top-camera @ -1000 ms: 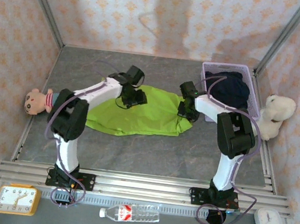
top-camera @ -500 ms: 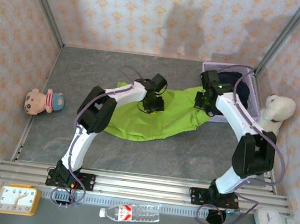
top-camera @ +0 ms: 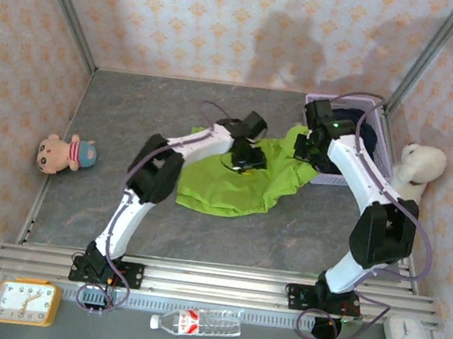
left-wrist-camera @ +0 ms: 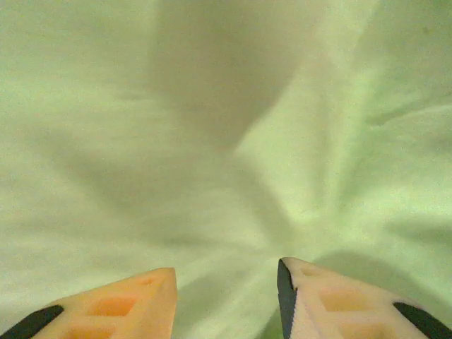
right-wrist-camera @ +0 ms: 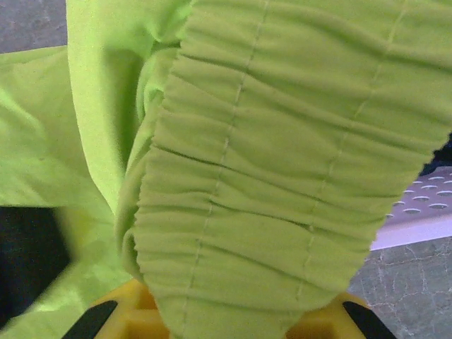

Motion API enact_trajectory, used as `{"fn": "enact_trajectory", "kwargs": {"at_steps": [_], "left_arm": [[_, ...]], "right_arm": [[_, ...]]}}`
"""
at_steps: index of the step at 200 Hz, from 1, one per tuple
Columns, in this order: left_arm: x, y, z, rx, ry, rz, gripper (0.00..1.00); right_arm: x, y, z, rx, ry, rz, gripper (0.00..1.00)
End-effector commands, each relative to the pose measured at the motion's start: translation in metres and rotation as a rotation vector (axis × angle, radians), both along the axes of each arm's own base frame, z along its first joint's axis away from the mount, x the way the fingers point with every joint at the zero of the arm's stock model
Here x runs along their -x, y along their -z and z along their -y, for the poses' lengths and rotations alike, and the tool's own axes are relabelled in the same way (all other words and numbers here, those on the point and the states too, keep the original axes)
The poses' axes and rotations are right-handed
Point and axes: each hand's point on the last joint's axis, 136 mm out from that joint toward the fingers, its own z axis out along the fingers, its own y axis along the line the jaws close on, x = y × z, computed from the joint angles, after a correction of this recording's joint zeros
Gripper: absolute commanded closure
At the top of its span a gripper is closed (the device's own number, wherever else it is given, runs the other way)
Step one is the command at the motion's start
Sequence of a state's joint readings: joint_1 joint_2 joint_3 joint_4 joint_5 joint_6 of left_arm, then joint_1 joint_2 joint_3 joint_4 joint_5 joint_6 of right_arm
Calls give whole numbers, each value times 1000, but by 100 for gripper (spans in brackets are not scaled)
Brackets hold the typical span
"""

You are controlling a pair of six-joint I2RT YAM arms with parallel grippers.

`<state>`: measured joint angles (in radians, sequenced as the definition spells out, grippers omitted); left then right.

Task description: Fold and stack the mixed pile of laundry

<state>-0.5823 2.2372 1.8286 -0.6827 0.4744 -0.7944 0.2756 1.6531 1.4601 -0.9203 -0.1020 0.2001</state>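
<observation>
Desk (top-camera: 133,115) came largest, grey and veined, spread before my two bases; on its middle lay the lime-green garment (top-camera: 232,189), crumpled, its right end raised off the surface toward the basket. The lavender basket (top-camera: 331,182) stood at the far right corner of the desk; the navy garment (top-camera: 369,136) sat heaped inside it, partly behind my right arm. My right end effector (top-camera: 304,150) hung just in front of the basket's near left corner, clenched on the green garment; at the right wrist the gathered, stitched waistband (right-wrist-camera: 282,176) draped down over my yellow fingers (right-wrist-camera: 123,311), with the basket's perforated wall (right-wrist-camera: 417,205) beside it. My left end effector (top-camera: 244,159) was low over the garment, near its middle; at the left wrist my fingertips (left-wrist-camera: 224,272) stood a little apart, the cloth (left-wrist-camera: 212,141) creased toward the gap, and I could not tell whether it was gripped. A white plush toy (top-camera: 415,165) sat right of the basket; a small doll (top-camera: 62,152) lay at the desk's left edge.
</observation>
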Motion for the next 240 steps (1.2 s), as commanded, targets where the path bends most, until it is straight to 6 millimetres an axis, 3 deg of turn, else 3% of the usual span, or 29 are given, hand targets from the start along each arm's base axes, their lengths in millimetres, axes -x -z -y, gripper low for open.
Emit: {"fn": "enact_trajectory", "kwargs": {"at_steps": [1,18,46,59,91,111,140,194,207,223,229,240], "left_arm": [[2,-68,-75,-30,-57,98,55],[24,-68,-126,-89,-103,94,59],[65,-28,-187,-163,-183,0,89],[80,-11,-200,-178,-202,-30,100],[99,21,-205,-182,-223,-75,100],[101,34,-204,-180,-240,-92,100],[108,50,-206,-200,-232,-126,100],[110,50,-206,-203,-217,-122,100],[110,50,-206,-206,-216,-121,100],[112,52,-208,-217,-209,-125,100],[113,52,-210,-224,-208,-126,100],[114,52,-212,-237,-207,-127,100]], "right_arm": [[-3,-5,11,68,15,-12,100],[-4,-4,14,89,24,-20,100],[-6,-4,21,123,67,-25,100],[-6,-6,26,146,88,-25,100],[-4,-15,29,154,108,-10,100],[-4,-20,13,83,100,4,100],[-1,-26,-42,-48,44,21,100],[8,-10,-189,-230,-94,-16,99],[13,-10,-230,-286,-163,-15,86],[19,-17,-274,-403,-222,-20,46],[20,-22,-286,-463,-232,-21,34],[17,-32,-295,-546,-213,-6,25]]}}
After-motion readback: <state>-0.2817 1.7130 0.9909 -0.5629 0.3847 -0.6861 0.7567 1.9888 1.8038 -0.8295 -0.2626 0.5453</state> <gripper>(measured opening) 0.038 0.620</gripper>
